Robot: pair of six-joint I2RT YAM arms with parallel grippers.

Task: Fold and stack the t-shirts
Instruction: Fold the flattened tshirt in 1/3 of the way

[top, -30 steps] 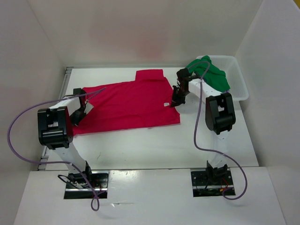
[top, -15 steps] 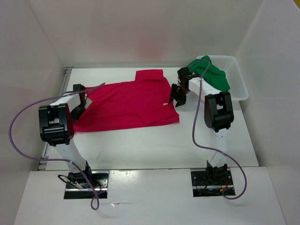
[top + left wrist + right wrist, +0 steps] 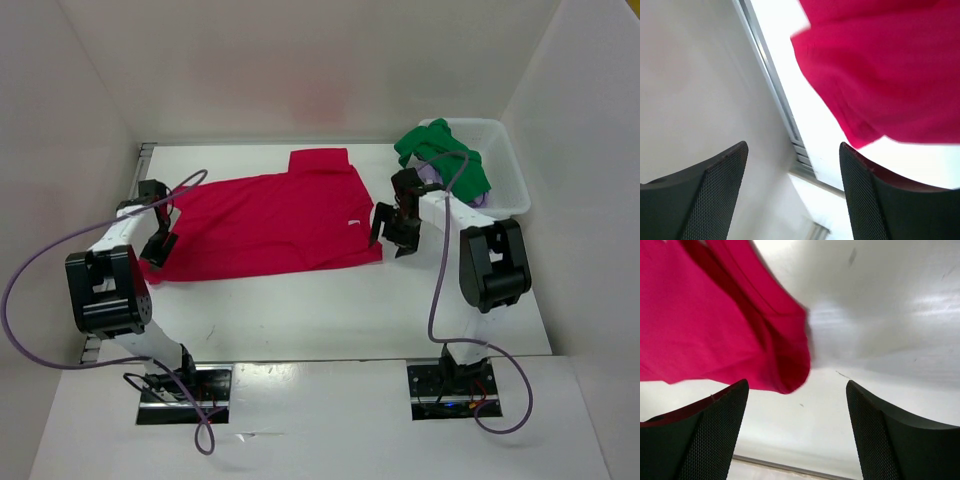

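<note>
the red shirt (image 3: 275,220) lies spread flat mid-tabletop (image 3: 330,310). the green shirt (image 3: 440,150) drapes over the basket (image 3: 510,190) at far right. the left end effector (image 3: 157,243) is released, fingers apart, beside the red shirt's left corner. the right end effector (image 3: 393,232) is likewise released beside its right corner.

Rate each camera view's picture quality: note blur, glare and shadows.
Top external view: sharp and evenly lit, with soft shadows and a faint pink cast from the red shirt on the back wall. Left wrist view: the fingers are crisp, but the shirt's edge is smeared. Right wrist view: the shirt is likewise blurred, and the table shows streaky glare.
</note>
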